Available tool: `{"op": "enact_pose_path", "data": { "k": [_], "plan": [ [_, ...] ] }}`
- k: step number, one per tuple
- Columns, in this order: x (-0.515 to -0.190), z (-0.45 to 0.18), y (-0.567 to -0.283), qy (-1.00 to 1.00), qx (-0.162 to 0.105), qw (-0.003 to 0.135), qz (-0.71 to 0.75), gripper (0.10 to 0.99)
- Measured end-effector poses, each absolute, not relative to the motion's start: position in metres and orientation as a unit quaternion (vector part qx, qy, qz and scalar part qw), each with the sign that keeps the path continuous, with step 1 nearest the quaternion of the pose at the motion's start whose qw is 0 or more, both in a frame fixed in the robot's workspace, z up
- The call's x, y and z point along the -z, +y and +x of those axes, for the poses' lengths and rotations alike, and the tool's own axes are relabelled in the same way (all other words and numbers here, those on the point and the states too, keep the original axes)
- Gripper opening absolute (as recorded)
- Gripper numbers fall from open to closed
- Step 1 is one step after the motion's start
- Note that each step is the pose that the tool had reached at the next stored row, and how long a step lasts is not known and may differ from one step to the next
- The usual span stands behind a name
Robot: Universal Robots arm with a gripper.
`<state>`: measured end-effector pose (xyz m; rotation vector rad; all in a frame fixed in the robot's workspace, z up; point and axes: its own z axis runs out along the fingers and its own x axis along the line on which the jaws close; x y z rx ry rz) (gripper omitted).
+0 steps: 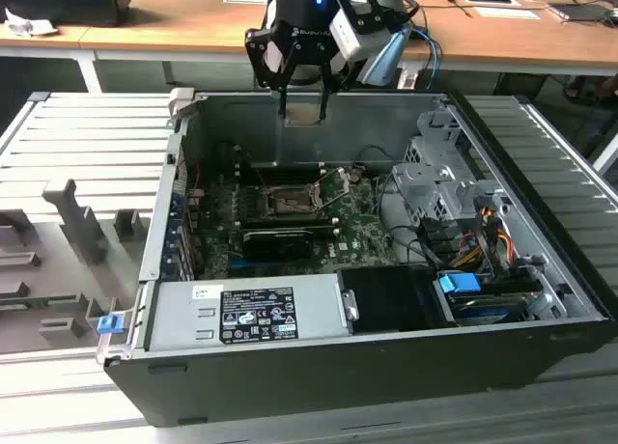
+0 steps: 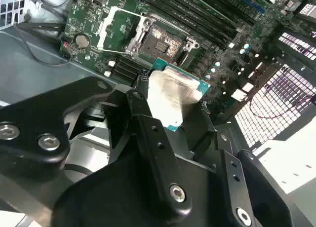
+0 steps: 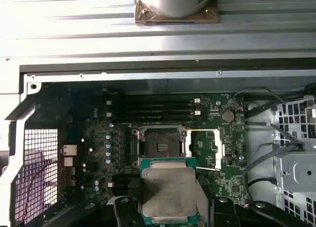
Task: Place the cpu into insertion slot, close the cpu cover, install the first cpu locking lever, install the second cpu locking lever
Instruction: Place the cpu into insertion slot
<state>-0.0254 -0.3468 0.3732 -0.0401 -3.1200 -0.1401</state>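
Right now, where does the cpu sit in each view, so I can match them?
Exterior view: the cpu, gripped by the tool, seen against the far wall of the case.
First wrist view: the cpu, nearer the camera than the insertion slot.
Second wrist view: the cpu, silver top showing, beside the insertion slot.
Shared landmark: the open insertion slot.
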Motion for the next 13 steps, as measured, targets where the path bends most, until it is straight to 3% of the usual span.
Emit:
{"op": "enact_pose_path", "data": {
  "k": [13],
  "plan": [
    [-0.3730,-0.0255,-0.3468,-0.998,0.045,0.007,-0.052,0.525]
  ]
}}
